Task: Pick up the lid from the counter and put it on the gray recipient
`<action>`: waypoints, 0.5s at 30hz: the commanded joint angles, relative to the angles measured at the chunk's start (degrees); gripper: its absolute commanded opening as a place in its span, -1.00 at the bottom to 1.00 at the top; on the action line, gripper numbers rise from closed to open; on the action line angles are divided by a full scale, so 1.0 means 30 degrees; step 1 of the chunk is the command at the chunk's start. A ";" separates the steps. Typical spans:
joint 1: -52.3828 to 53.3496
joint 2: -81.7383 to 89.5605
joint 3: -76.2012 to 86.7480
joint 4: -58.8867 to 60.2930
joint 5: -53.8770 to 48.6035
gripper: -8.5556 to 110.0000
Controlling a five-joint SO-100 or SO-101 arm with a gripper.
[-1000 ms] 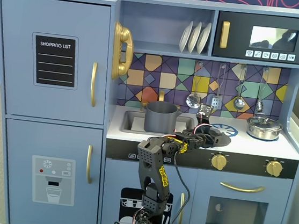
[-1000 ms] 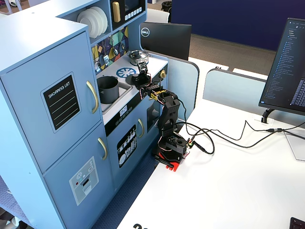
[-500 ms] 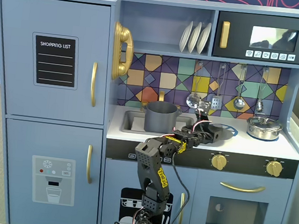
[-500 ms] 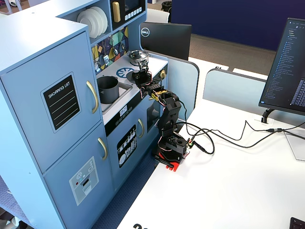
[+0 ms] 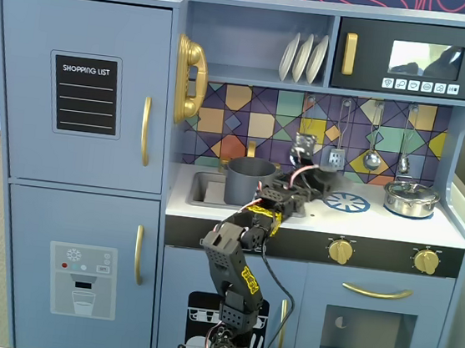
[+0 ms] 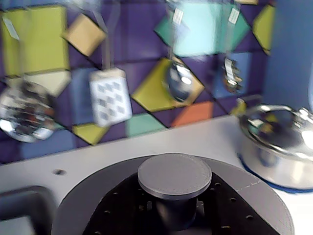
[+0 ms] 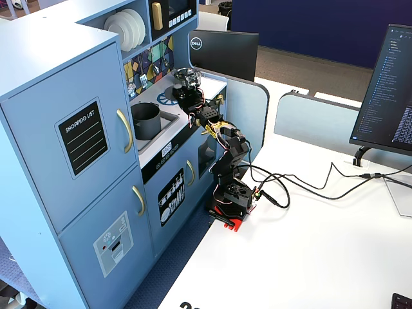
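In a fixed view the tool hangs above the white toy-kitchen table. Left of the tool, the matte dark gray cylindrical pot stands in the recessed sink. Right of it lies the printed blue burner ring, and farther right the shiny steel pot. In the wrist view the flat round dark gray lid sits at the tool, its knob uppermost.

My desk is a white worktop with a sink recessed at its left in a fixed view. The gray recipient stands in that sink. 1 blue burner ring is printed mid-desk, and a shiny steel pot sits far right.
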 commanded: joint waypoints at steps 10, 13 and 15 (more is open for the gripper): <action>-0.3955 0.1963 -0.4512 0.3369 0.0264 -0.86; -0.4951 0.1816 -0.4541 0.3369 0.0146 -0.86; -0.5596 0.1670 -0.4600 0.3398 0.0088 -0.86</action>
